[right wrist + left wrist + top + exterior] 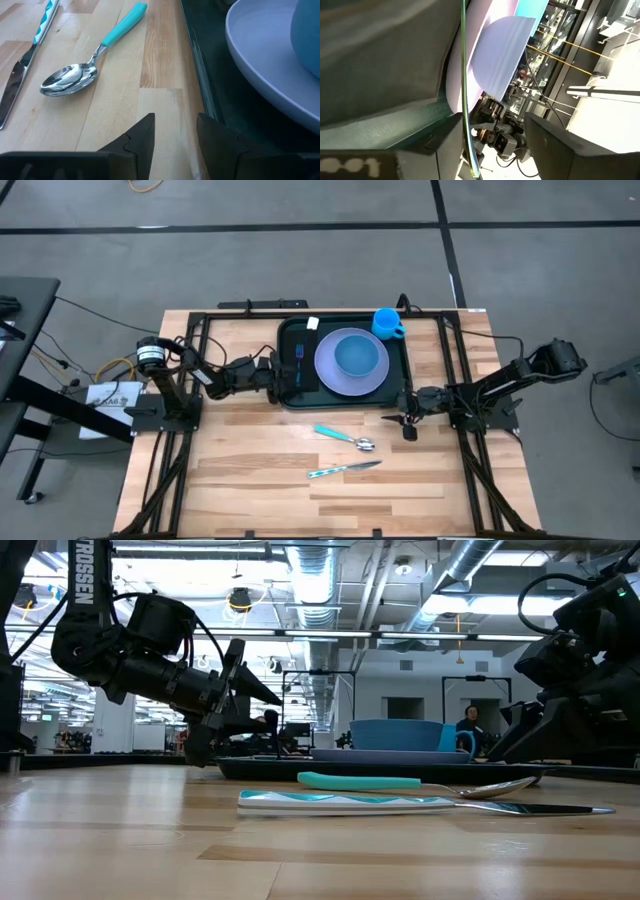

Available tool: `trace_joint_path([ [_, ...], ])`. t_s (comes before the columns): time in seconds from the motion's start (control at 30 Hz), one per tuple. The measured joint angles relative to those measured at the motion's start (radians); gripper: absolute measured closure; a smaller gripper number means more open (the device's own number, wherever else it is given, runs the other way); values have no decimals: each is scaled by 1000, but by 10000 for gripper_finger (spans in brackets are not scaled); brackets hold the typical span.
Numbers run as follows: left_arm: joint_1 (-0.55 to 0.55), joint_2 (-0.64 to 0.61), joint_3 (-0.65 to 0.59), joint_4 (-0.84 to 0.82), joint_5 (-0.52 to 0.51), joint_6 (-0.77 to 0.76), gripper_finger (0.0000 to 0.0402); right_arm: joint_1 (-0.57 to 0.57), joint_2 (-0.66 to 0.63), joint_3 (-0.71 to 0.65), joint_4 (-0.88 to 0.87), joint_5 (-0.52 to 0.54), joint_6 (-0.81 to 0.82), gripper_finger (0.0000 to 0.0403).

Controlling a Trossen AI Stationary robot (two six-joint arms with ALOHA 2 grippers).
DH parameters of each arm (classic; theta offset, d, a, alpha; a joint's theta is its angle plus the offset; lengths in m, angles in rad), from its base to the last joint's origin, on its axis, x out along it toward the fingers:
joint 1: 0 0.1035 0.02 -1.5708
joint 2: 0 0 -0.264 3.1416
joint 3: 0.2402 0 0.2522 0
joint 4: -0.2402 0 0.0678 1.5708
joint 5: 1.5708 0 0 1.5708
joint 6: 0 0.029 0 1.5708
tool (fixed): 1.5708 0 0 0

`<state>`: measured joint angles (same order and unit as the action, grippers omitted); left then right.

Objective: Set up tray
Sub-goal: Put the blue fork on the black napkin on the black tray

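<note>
The dark green tray point(292, 340) lies on the far half of the wooden table. On it are a lavender plate point(330, 380) with a blue bowl point(357, 355), and a blue-handled fork point(298, 365). A blue cup point(388, 323) stands at its far right corner. My left gripper point(275, 376) is open over the tray's left part point(463, 75), both fingers inside the rim. My right gripper point(175, 120) is open, low over the table at the tray's near right corner point(197, 85). A teal-handled spoon point(345, 437) and a knife point(345, 470) lie on the table nearer me. My left gripper reaches level from the table's left, with the blue-handled fork between its open fingers. The fork runs close beside one finger point(447, 145). I cannot tell whether that finger touches it. The tray lies flat on the table.
A white tag point(312, 323) lies on the tray's far left part. Black frame rails point(455, 350) run along both sides of the table. The near half of the table holds only the spoon point(70, 80) and the knife point(20, 75).
</note>
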<state>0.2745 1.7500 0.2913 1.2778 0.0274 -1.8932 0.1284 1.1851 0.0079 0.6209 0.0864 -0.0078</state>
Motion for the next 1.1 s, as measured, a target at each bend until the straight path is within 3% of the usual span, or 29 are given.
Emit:
trace_joint_path([
  [1.1,8,0,-2,31,-6,-83,206,0,0,0,0,0,0,264],
])
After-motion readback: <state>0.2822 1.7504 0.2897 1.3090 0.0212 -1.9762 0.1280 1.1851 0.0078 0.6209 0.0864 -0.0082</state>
